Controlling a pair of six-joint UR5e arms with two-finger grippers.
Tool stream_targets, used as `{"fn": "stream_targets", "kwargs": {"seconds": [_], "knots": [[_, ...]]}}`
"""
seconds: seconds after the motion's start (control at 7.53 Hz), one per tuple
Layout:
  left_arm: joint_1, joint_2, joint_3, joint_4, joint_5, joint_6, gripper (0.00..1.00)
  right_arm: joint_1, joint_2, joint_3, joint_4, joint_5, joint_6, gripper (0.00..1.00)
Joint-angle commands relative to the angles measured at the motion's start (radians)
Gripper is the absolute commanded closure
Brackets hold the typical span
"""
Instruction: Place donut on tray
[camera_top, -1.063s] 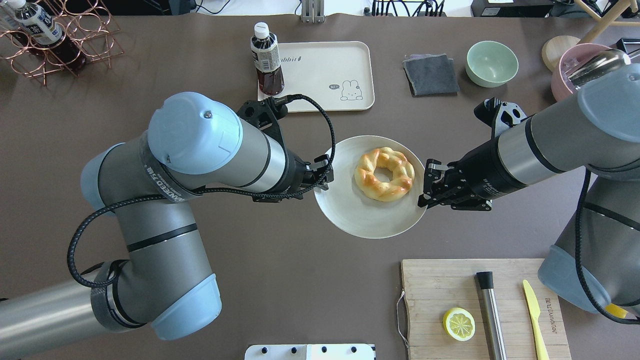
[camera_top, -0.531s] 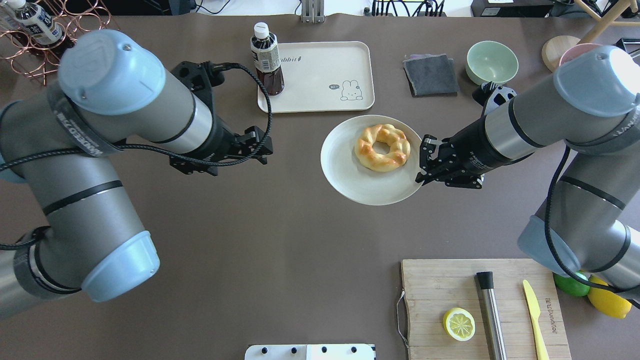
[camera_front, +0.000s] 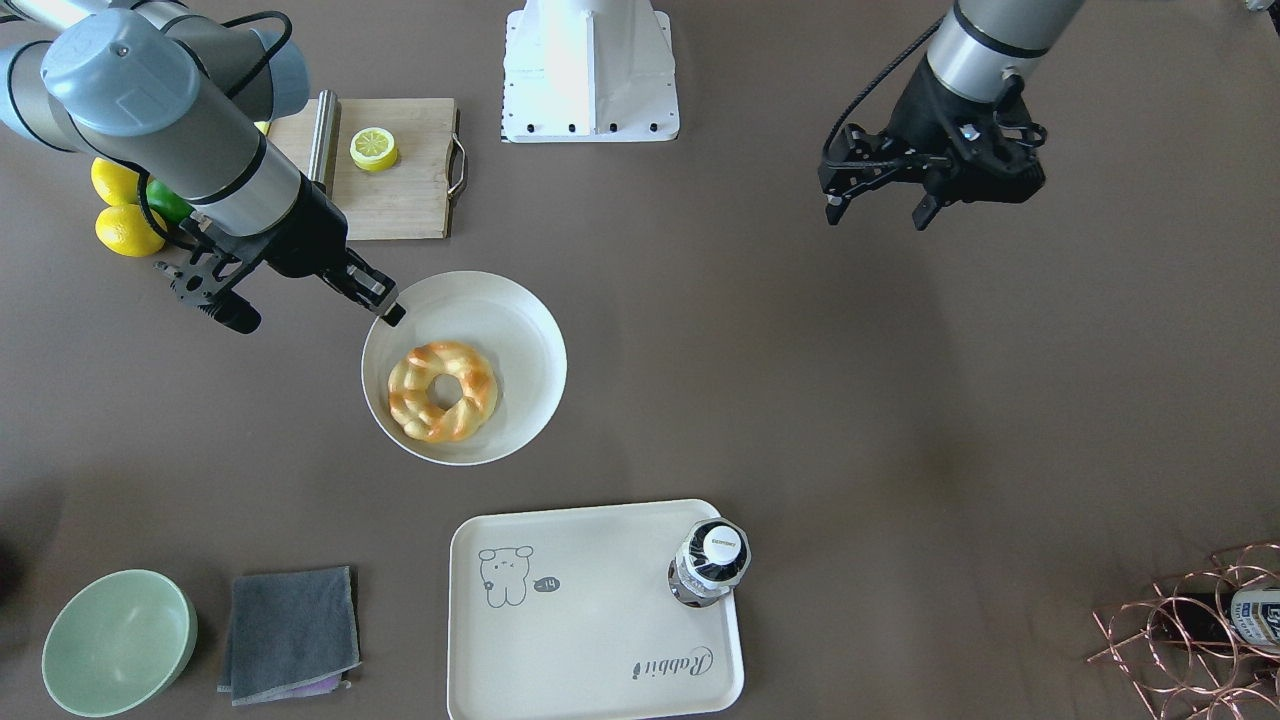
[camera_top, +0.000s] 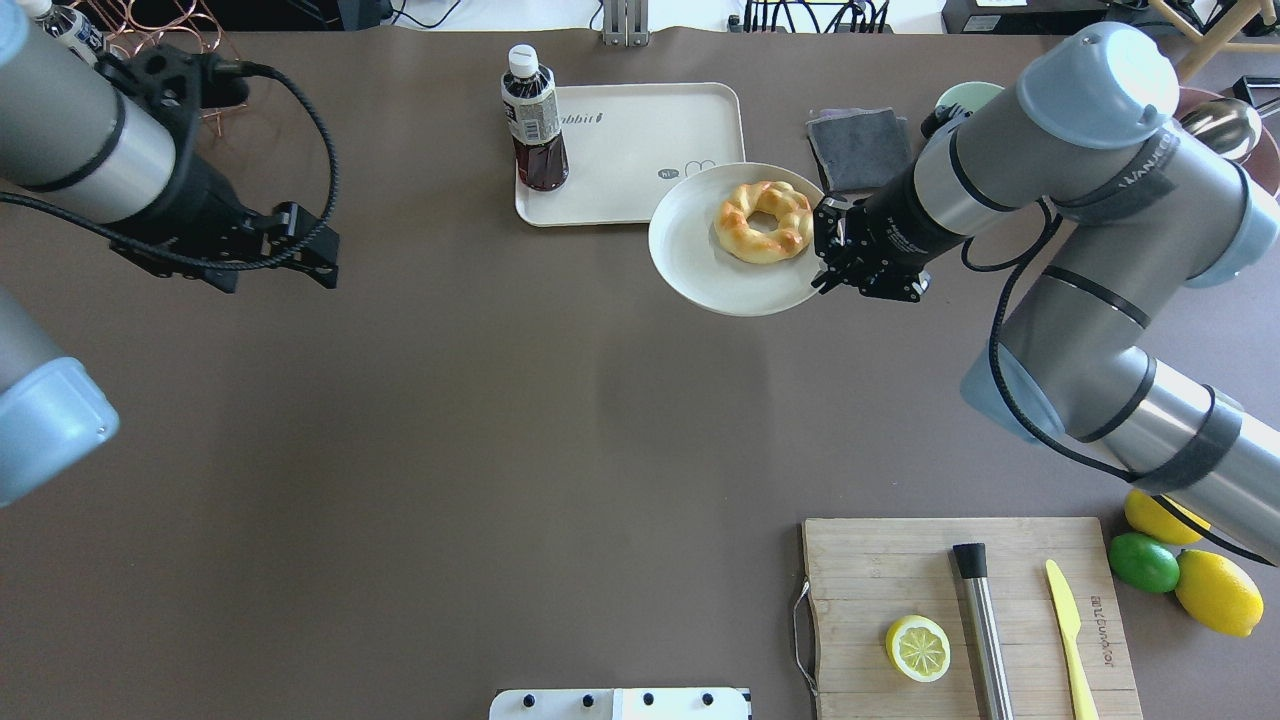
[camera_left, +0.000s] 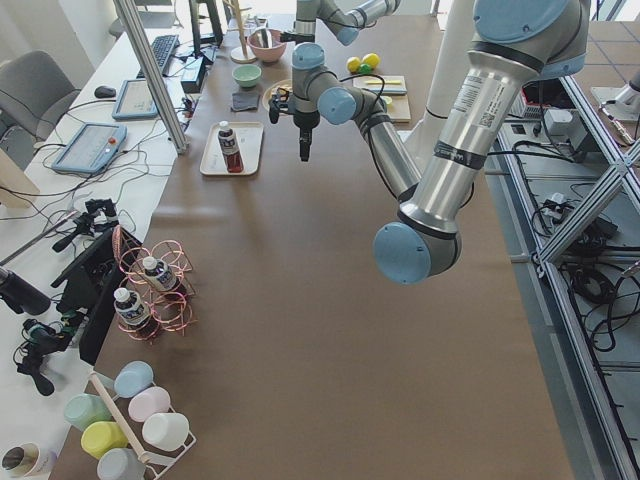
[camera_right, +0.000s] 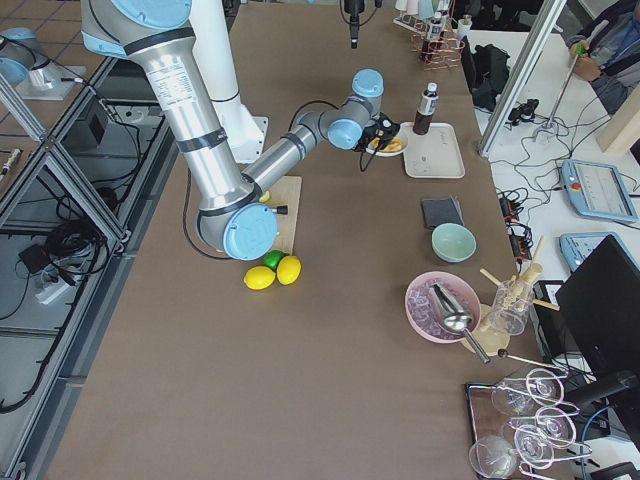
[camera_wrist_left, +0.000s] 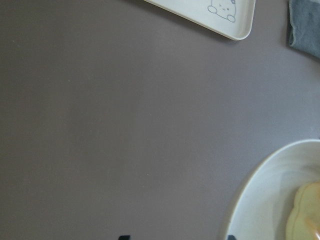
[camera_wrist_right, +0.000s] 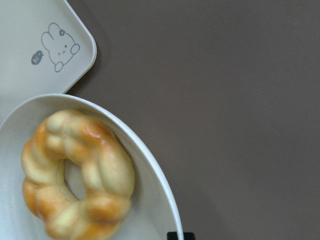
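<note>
Plate (camera_top: 700, 272) shifted toward cream tray (camera_top: 640, 150); right claw (camera_top: 820, 250) pinches rim, braided donut (camera_top: 745, 238) aboard; left claw (camera_front: 876, 215) spread.

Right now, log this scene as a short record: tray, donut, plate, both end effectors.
tray: cream rectangular rabbit tray, dark drink bottle upright at one end
donut: braided golden donut lying on the round white plate, not on the tray
plate grip: rim pinched by right end effector
plate position: overlaps the tray's corner in the overhead view
other arm: left end effector open, empty, well away from the plate
</note>
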Motion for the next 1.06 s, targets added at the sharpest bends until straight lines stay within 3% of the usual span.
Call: {"fn": "stream_targets", "kwargs": {"seconds": [0.0,0.27,0.53,0.66,0.93], "knots": [[-0.246,0.2,-0.031,-0.004,-0.16,0.284,0.03,0.021,0.145,-0.206,0.0,-0.028,0.029,1.0],[-0.404,0.354,-0.017,-0.009,-0.173,0.627,0.03,0.02,0.266,-0.399,0.061,-0.089,0.119,1.0],[-0.446,0.393,-0.025,-0.021,-0.156,0.688,0.03,0.003,0.298,-0.539,0.24,-0.142,0.246,1.0],[-0.445,0.391,0.003,-0.036,-0.098,0.696,0.03,-0.003,0.32,-0.57,0.242,-0.153,0.25,1.0],[-0.5,0.393,0.006,-0.058,-0.104,0.702,0.03,-0.006,0.363,-0.639,0.244,-0.172,0.25,1.0]]}}
